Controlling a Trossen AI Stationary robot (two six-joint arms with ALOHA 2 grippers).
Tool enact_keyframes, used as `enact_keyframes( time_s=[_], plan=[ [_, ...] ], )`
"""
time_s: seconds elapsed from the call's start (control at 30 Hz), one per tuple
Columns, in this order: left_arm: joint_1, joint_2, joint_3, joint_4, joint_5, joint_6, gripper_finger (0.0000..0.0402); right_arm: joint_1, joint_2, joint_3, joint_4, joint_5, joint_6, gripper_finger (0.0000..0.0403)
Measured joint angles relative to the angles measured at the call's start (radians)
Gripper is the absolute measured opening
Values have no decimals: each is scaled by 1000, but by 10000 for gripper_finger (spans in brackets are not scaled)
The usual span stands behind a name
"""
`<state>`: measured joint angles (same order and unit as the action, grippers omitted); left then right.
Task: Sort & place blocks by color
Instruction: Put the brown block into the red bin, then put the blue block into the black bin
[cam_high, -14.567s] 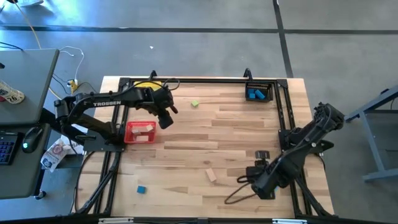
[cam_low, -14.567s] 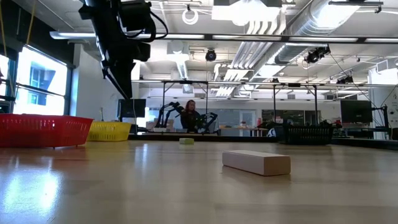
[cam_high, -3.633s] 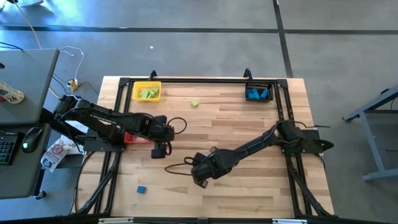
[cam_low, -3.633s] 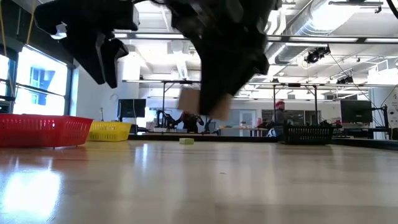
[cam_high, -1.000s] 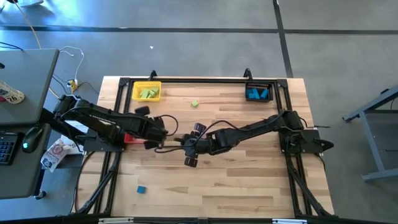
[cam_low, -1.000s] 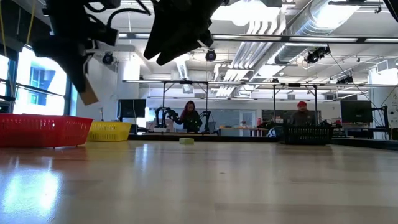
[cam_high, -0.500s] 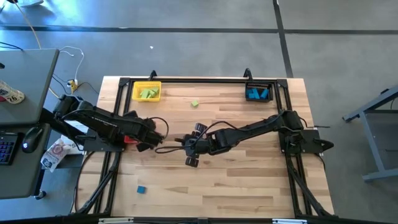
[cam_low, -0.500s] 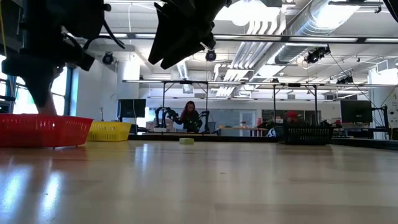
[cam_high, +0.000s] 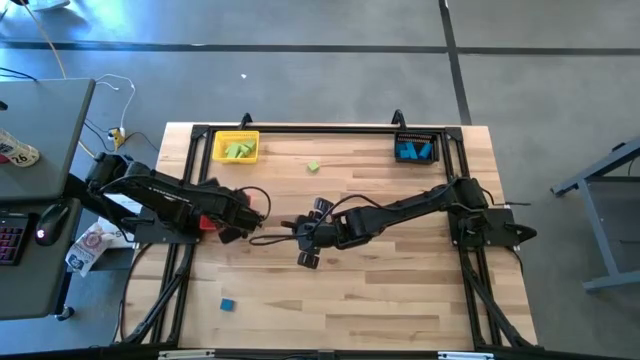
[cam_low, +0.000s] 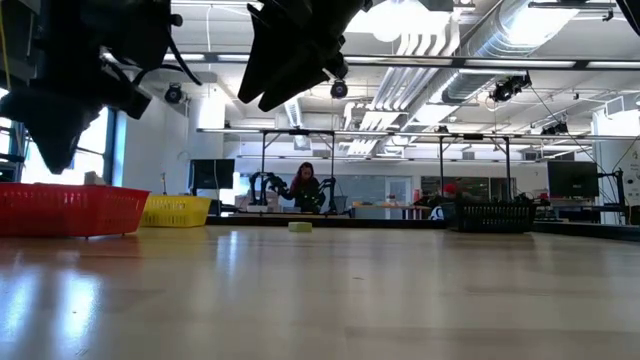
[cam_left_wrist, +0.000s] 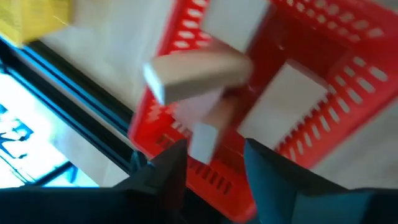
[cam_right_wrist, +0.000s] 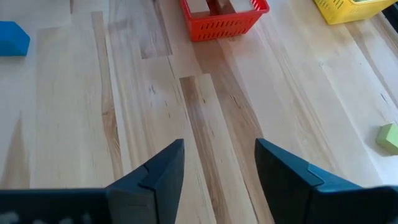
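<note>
My left gripper (cam_high: 230, 224) hovers open over the red bin (cam_left_wrist: 311, 143), which the arm mostly covers in the high view. A tan bar block (cam_left_wrist: 196, 71) shows blurred just beyond the fingers, above other tan blocks (cam_left_wrist: 283, 102) lying in the bin. My right gripper (cam_high: 309, 238) hangs open and empty over the table's middle (cam_right_wrist: 217, 163). A green block (cam_high: 314, 167) sits on the far part of the table. A blue block (cam_high: 228, 303) lies near the near left corner.
The yellow bin (cam_high: 235, 148) with green blocks stands at the far left. The black bin (cam_high: 416, 148) with blue blocks stands at the far right. A dark metal frame (cam_high: 300, 128) borders the table. People show in the room beyond (cam_low: 303, 185).
My left gripper carried the tan bar toward the table's left edge and down over the red bin, then let go. The bar has left the fingers and dropped toward the bin.
</note>
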<state>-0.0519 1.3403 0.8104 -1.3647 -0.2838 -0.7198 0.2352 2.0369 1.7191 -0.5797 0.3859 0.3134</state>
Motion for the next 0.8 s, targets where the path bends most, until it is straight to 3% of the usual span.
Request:
enact_keyframes(
  time_s=[0.17, 0.43, 0.8],
  plan=[
    [-2, 0, 0, -1, 78, 44, 164, 0, 0, 0, 0, 0, 0, 181],
    [-58, 0, 68, -60, 54, 50, 159, 0, 1, 0, 0, 0, 0, 181],
    [-324, 0, 206, 4, 134, -73, 159, 0, 1, 0, -8, 0, 26, 181]
  ],
)
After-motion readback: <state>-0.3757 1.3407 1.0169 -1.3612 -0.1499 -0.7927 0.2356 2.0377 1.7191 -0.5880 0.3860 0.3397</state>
